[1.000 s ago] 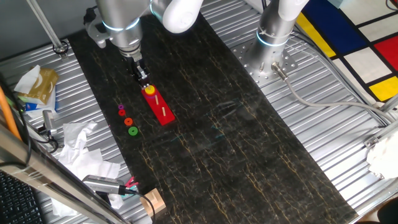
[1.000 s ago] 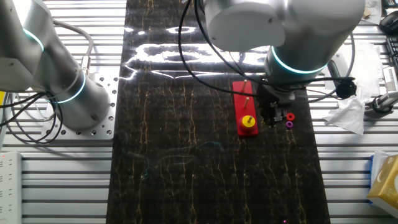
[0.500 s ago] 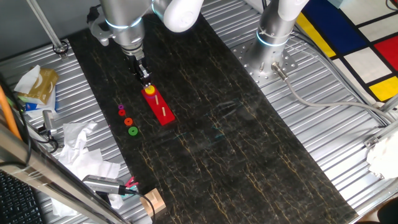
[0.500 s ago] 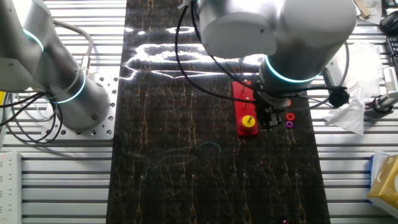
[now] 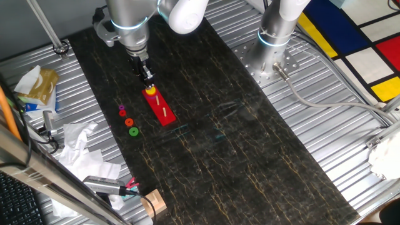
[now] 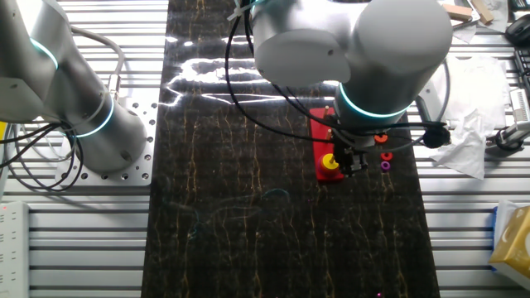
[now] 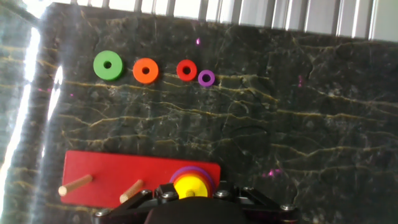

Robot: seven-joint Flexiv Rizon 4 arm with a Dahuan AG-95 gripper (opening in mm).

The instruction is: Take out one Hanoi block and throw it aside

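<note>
The yellow Hanoi block (image 7: pixel 189 186) sits on top of a purple disc on the end peg of the red base (image 7: pixel 118 177). In the fixed views the Hanoi block (image 5: pixel 150 91) (image 6: pixel 330 161) shows at one end of the red base (image 5: pixel 161 109) (image 6: pixel 323 132). My gripper (image 5: pixel 147 79) (image 6: pixel 351 160) (image 7: pixel 191 194) hovers just over it. Its jaws stand open, one on each side of the yellow disc, with nothing gripped. Two other pegs (image 7: pixel 74 184) on the base are bare.
A green ring (image 7: pixel 107 65), an orange ring (image 7: pixel 145 71), a red ring (image 7: pixel 186 70) and a small purple ring (image 7: pixel 206 78) lie in a row on the dark mat beside the base. Crumpled paper (image 5: pixel 81 147) and clutter lie off the mat's left edge. A second arm's base (image 5: pixel 275 37) stands at the far right.
The gripper has shifted slightly sideways and down over the red base's end peg, and the yellow disc still lies between the fingers. The rings and base have not moved.
</note>
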